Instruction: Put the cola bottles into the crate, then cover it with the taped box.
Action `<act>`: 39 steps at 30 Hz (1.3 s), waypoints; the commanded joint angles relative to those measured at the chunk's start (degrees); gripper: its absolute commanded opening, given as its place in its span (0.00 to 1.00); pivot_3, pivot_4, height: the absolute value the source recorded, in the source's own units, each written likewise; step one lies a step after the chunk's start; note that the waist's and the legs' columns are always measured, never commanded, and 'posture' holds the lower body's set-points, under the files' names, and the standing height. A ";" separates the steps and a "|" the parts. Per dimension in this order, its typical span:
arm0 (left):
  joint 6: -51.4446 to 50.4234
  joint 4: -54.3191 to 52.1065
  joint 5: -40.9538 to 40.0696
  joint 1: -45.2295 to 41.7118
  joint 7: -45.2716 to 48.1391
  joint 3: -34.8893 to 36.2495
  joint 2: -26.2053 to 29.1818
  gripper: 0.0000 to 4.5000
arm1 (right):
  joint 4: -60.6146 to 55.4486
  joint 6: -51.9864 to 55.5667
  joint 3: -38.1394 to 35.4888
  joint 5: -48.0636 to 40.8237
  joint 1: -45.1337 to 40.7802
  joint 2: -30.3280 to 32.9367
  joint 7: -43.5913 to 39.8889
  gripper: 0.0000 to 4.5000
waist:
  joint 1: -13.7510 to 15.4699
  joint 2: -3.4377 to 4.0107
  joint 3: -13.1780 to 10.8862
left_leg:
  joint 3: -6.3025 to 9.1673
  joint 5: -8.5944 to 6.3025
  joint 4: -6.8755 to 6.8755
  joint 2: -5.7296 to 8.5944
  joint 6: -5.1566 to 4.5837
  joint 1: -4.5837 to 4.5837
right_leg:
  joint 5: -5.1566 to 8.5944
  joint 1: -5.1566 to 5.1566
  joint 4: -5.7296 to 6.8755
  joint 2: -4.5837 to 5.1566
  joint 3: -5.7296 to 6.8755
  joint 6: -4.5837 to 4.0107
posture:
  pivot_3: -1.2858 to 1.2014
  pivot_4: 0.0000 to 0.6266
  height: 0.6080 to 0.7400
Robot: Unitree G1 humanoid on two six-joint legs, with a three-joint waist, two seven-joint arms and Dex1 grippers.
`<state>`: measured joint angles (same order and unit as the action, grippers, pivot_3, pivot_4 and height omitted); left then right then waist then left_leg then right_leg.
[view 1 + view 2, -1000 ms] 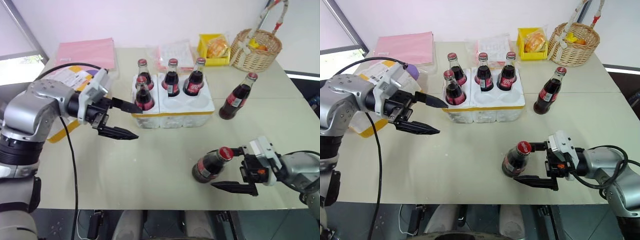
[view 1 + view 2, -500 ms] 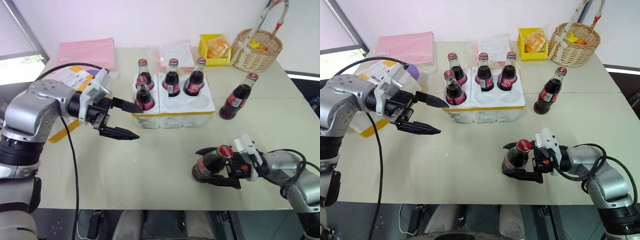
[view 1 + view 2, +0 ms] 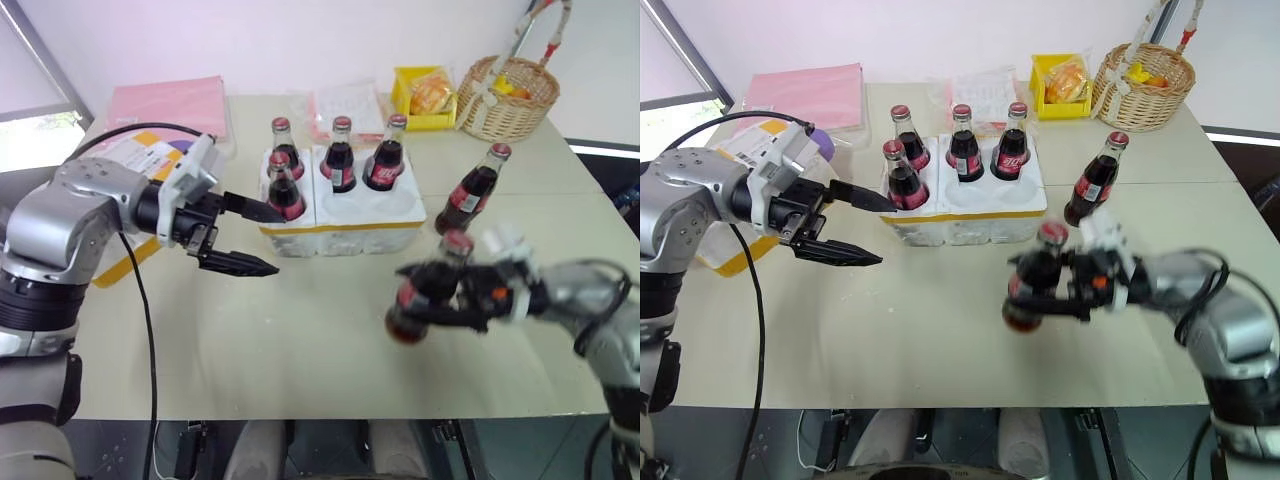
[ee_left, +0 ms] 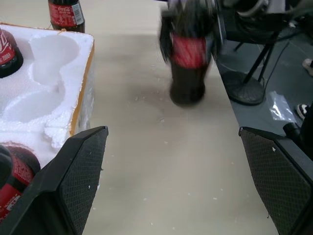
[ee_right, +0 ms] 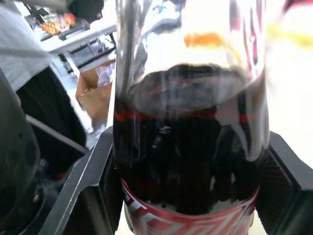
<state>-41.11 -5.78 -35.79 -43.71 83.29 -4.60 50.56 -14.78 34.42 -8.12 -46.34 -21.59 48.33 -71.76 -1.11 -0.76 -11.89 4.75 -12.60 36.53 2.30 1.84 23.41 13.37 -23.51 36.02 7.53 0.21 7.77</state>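
The white foam crate (image 3: 345, 218) with a yellow band stands mid-table and holds several cola bottles (image 3: 340, 158) upright in its wells; two front wells (image 4: 46, 73) are empty. Another cola bottle (image 3: 472, 192) stands on the table to the crate's right. My right gripper (image 3: 440, 297) is shut on a further cola bottle (image 3: 418, 300), which hangs above the table in front of the crate; its fingers (image 5: 95, 176) clamp the glass on both sides. My left gripper (image 3: 280, 240) hovers open and empty just left of the crate. The taped box (image 3: 135, 155) lies at the left, partly hidden behind my left arm.
Along the table's far edge lie a pink folder (image 3: 172, 105), a plastic bag of papers (image 3: 352, 100), a yellow tray with food (image 3: 424, 95) and a wicker basket (image 3: 510, 95). Bare tabletop (image 3: 300, 330) stretches in front of the crate.
My right gripper closed on the bottle that stood near the front edge and lifted it off the table, up and towards the crate. The left arm kept still.
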 commanded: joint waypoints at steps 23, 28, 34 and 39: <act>-4.78 -11.79 -8.91 10.80 -12.97 15.68 3.93 1.00 | 56.50 -25.46 11.49 27.43 -44.67 -27.65 9.20 0.61 | -0.29 0.00 -0.01 | 0.06 0.26 -0.36 -0.12 0.43 0.16 | -0.21 -0.47 0.13 -0.29 -0.05 -0.29 | 0.52 0.24 0.98; -4.50 -12.00 -9.64 11.47 -13.90 15.91 4.45 1.00 | 55.79 -24.66 11.36 27.37 -43.18 -28.14 6.98 0.61 | -1.19 0.00 -0.01 | 0.08 0.27 -0.39 -0.20 0.43 0.14 | -0.22 -0.48 0.15 -0.38 -0.06 -0.31 | 0.52 0.24 0.98; -3.67 -11.05 -9.11 10.26 -14.20 14.57 4.04 1.00 | 50.11 -21.55 11.72 26.35 -38.86 -29.90 6.16 0.61 | -1.52 -0.01 -0.01 | 0.08 0.27 -0.45 -0.24 0.43 0.13 | -0.22 -0.51 0.14 -0.41 -0.06 -0.32 | 0.52 0.24 0.98; -3.10 -10.29 -8.71 9.82 -13.98 13.97 3.89 1.00 | 43.67 -18.13 11.41 25.40 -35.63 -30.46 5.77 0.61 | -1.46 0.00 -0.01 | 0.07 0.27 -0.48 -0.28 0.43 0.13 | -0.23 -0.55 0.17 -0.47 -0.09 -0.34 | 0.52 0.24 0.98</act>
<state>-45.45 -15.83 -44.41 -32.68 69.18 8.62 54.01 32.86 15.40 3.76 -19.39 -56.76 18.27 -64.98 -2.57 -0.76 -11.90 4.81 -12.33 36.04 2.02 2.27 23.54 13.14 -24.07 36.18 7.05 0.11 7.43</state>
